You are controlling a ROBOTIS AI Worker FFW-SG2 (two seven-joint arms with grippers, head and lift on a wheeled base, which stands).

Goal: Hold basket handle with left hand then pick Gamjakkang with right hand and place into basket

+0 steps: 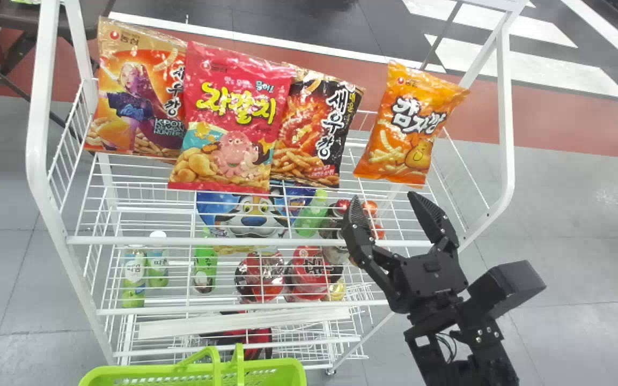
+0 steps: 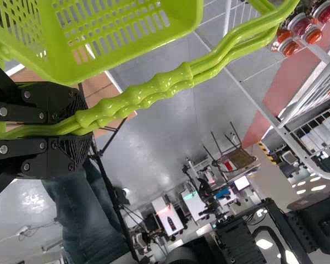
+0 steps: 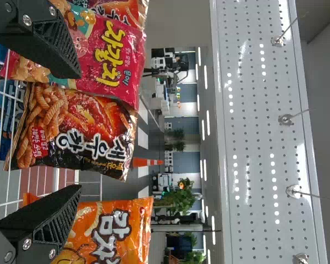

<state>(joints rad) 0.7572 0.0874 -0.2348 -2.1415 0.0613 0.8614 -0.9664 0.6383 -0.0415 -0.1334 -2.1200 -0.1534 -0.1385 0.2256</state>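
1. So, the left gripper (image 2: 88, 125) has its jaws closed around both green handles (image 2: 159, 82), pinched together side by side. The handles belong to the green basket (image 1: 282, 372), down at the bottom edge of the head view, in front of the white wire rack (image 1: 505, 107).
2. The right gripper (image 1: 383, 197) has its jaws spread pretty wide. In the head view it's near the right end of the rack's front, pointing up toward the snack bags.
3. The Gamjakkang (image 1: 405, 134), the orange bag, is on the rack's top tier, at the right end of the row. It's upright but tilted, and the open jaws sit just below it in the head view.
4. Going left from there, past a gap, you get a black bag (image 1: 314, 128), a pink bag (image 1: 228, 118) and a golden-orange bag (image 1: 137, 96), all bunched up and overlapping.
5. In the right wrist view, the black bag shows between the jaws, and one jaw covers part of the Gamjakkang.
6. Lower down the rack there's a blue bag (image 1: 252, 214) with a cartoon tiger, plus some bottles (image 1: 134, 273).
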